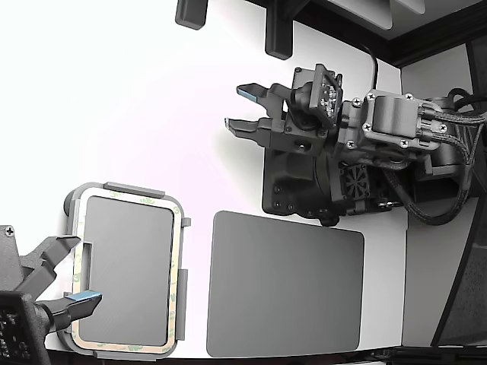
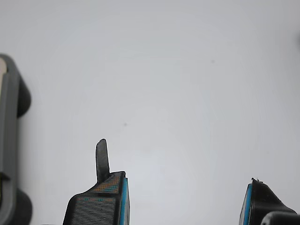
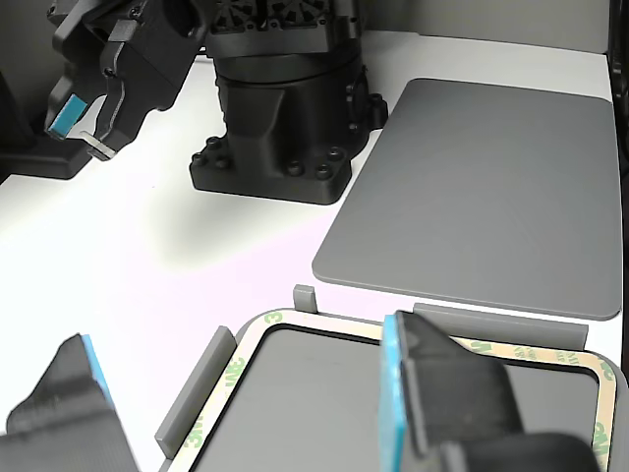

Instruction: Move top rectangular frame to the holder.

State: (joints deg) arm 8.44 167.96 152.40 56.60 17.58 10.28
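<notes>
The claw (image 1: 231,106) is wide open and empty, because the frame (image 1: 128,275) lies in the holder (image 1: 134,189) at seven o'clock.

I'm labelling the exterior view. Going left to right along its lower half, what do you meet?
Second arm's gripper → frame sitting in the holder → dark grey mat. The other gripper, open and empty, sits higher up, so it is left out.
</notes>
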